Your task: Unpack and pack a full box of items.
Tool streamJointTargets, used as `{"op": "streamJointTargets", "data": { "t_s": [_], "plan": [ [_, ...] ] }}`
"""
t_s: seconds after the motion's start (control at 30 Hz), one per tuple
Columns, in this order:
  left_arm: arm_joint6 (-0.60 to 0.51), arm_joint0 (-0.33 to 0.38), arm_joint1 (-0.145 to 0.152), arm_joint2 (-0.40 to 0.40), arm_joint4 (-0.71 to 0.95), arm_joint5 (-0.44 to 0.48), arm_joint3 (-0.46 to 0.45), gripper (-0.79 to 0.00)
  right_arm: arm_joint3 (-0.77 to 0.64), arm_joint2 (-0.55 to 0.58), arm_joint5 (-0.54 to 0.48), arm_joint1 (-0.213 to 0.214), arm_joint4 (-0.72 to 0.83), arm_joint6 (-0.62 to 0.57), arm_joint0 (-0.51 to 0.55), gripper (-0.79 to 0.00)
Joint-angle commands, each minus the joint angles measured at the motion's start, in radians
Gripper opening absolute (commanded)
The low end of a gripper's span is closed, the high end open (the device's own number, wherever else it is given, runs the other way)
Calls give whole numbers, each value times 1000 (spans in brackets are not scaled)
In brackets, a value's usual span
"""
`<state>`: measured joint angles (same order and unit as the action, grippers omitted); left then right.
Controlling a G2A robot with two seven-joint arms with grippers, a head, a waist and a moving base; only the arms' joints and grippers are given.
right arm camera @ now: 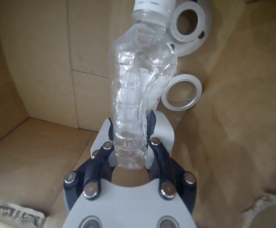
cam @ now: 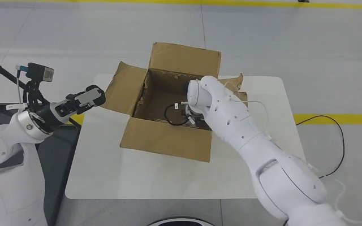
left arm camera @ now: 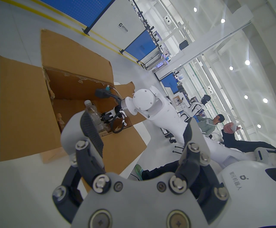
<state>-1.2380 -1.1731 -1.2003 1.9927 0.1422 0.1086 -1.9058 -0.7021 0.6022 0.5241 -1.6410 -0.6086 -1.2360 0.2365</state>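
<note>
Right gripper [right arm camera: 130, 129] is pinching the clear bottle [right arm camera: 138, 82] near its base inside the cardboard box [cam: 164, 140] — left gripper [left arm camera: 138, 123] is hovering beside the box, fingers spread.

Pale grey floor [cam: 68, 34] with yellow lines [cam: 353, 119], blue partition panels [left arm camera: 73, 8], bright ceiling lamps [left arm camera: 247, 62] overhead.

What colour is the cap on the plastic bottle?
White cap on a clear bottle, best seen in the right wrist view.

Box [cam: 164, 138]: on table [cam: 141, 175], at its far edge. In box: bottle [right arm camera: 138, 86]; metal flange [right arm camera: 183, 37] and metal ring [right arm camera: 172, 105] just beside bottle.
</note>
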Motion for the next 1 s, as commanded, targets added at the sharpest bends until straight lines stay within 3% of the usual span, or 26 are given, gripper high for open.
{"op": "streamJointTargets", "data": {
  "t_s": [0.0,0.2,0.43,0.97],
  "plan": [
    [0,0,0,0,0,0,0,0,-52,22,11,13,-4,18,25,-785],
    [0,0,0,0,0,0,0,0,-176,73,38,42,-25,51,82,-785],
    [0,0,0,0,0,0,0,0,-226,104,44,47,-30,79,97,-785],
    [0,0,0,0,0,0,0,0,-2,27,-33,-42,20,100,5,-785]
  ]
}}
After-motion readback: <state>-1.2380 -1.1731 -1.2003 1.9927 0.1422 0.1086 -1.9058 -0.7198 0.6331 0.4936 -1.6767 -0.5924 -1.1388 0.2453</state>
